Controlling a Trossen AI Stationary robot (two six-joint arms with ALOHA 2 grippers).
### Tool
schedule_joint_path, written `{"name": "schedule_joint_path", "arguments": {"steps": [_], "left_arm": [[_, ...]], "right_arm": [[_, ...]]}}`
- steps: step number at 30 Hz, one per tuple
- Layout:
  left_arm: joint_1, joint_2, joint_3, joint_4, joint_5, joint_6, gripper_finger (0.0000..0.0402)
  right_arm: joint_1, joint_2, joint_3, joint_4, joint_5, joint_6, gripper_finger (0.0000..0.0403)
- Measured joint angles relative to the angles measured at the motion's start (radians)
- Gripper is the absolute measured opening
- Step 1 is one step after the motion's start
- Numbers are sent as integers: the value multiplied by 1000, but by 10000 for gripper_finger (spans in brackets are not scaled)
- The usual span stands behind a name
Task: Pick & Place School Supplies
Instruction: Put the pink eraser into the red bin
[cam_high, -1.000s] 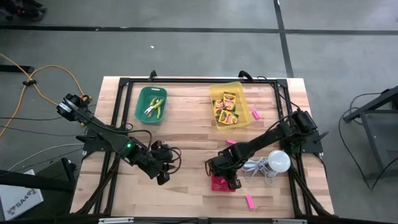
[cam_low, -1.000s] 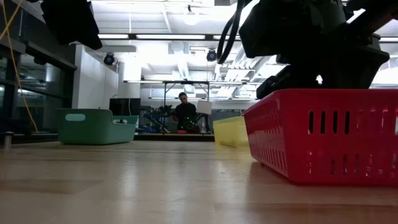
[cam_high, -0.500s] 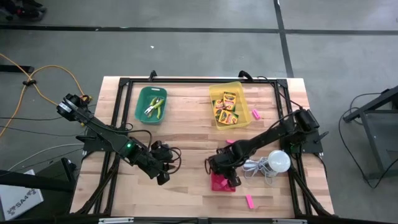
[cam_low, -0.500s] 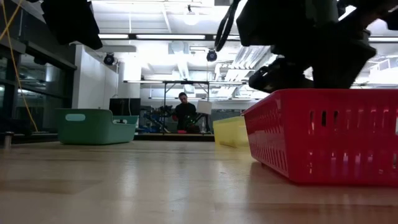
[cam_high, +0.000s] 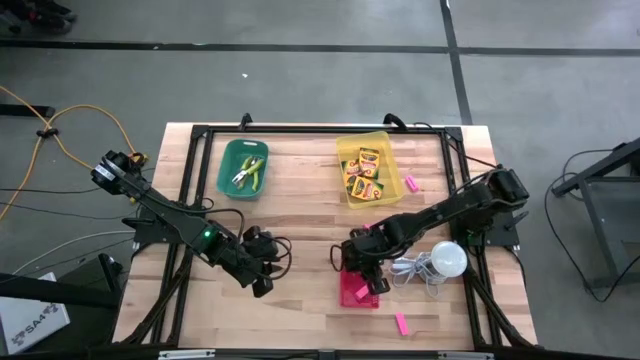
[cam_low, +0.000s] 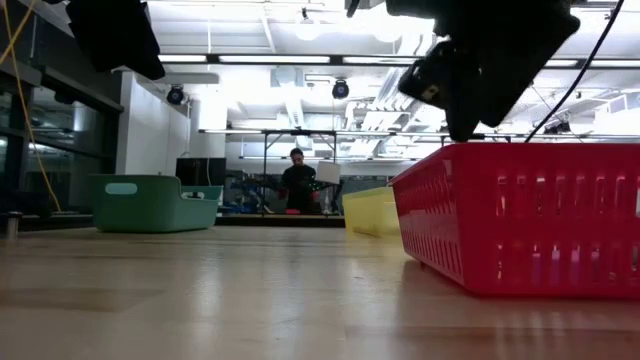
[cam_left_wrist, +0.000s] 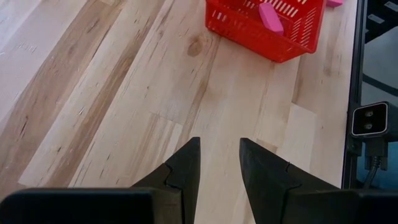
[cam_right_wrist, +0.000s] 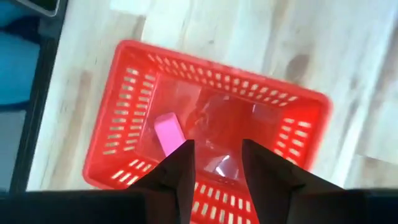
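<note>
A pink eraser (cam_right_wrist: 168, 134) lies on the floor of the red basket (cam_right_wrist: 124, 112) near the table's front, also visible in the high view as eraser (cam_high: 362, 293) in basket (cam_high: 350, 297). My right gripper (cam_right_wrist: 217, 158) hovers open just above the basket (cam_low: 520, 220), holding nothing. More pink erasers lie flat on the table (cam_high: 409, 183), (cam_high: 400, 323), (cam_high: 370, 228). Crayon boxes (cam_high: 364, 172) lie in the yellow bin (cam_high: 385, 140). My left gripper (cam_left_wrist: 219, 155) hangs open over bare wood left of the basket (cam_left_wrist: 249, 28).
A green bin (cam_high: 228, 170) at the far left holds a hand tool (cam_high: 248, 176). A white bulb (cam_high: 448, 258) with a coiled cord (cam_high: 415, 270) lies right of the red basket. A black frame (cam_high: 320, 128) rims the table. A person (cam_low: 295, 180) stands far behind.
My right gripper has risen out of the red basket and drawn a little toward the table's far edge. A pink eraser that it covered before now shows lying in the basket. The left arm has kept still.
</note>
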Motion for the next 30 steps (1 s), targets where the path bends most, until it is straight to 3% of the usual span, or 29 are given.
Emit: {"name": "schedule_joint_path", "arguments": {"steps": [6,12,22,30], "left_arm": [[0,0,0,1,0,0,108],[0,0,0,5,0,1,108],[0,0,0,4,0,19,108],[0,0,0,4,0,50,108]], "right_arm": [[4,-54,0,-83,59,88,121],[28,-75,0,-196,49,278,121],[180,-84,0,-277,-4,641,121],[324,-83,0,-265,12,930,121]]}}
